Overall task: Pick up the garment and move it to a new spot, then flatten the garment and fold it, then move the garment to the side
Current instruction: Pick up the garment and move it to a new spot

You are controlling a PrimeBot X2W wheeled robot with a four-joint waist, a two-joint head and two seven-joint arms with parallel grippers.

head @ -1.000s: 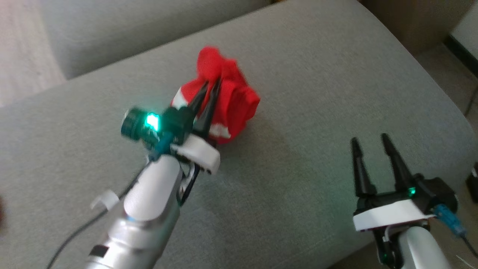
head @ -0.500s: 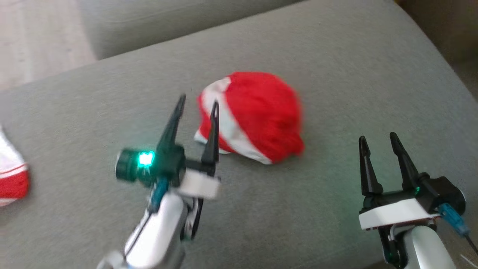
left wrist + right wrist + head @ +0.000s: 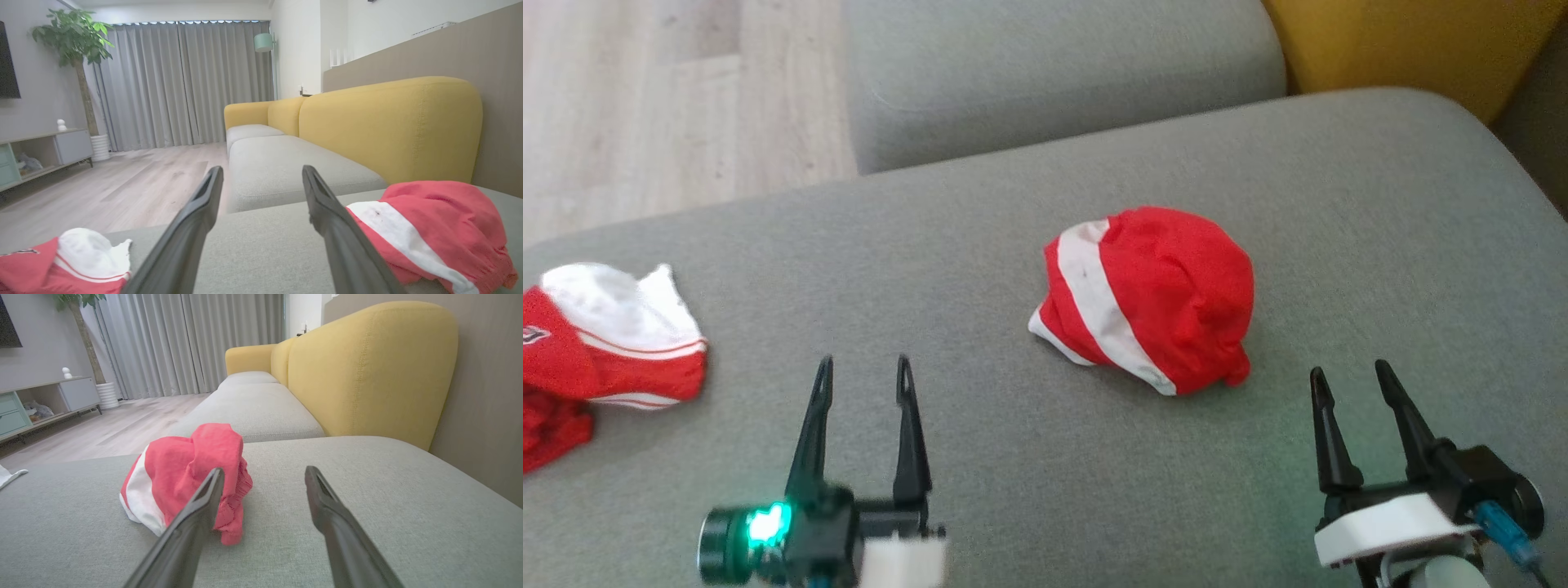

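Far left, well apart from left gripper [image 3: 863,363]: heap [image 3: 613,335] of red-and-white cloth on cushion [image 3: 1013,474]. Not the piece in hand.

Left gripper: high over cushion, fingers spread wide, nothing between them, touching no cloth.

Ahead and to the right of it, between the two grippers: garment [image 3: 1152,306]. Red with a broad white band, bunched into a rounded lump, resting on cushion, free of both grippers. White band on the side facing left gripper. Red bulk and a small hanging tail on the side nearer right gripper [image 3: 1352,371].

Right gripper: likewise spread wide and empty. Garment just ahead and to its left, near but not touching.

Handling, as judged: light, soft, limp. No shape of its own. Likely to sag and unroll once lifted. No risk of breakage, maybe slight cling to cushion weave.

Stage, as judged: set down at new spot, flattening not yet begun.

Holds: outer edges, not the crown of the lump. For left gripper, the white hem at the near low edge. For right gripper, the red tail at the near corner. Pinch thin, one layer if possible, then draw apart to spread. Avoid the middle: likely to lift the bundle whole. Cannot tell true corners, hidden inside the lump.
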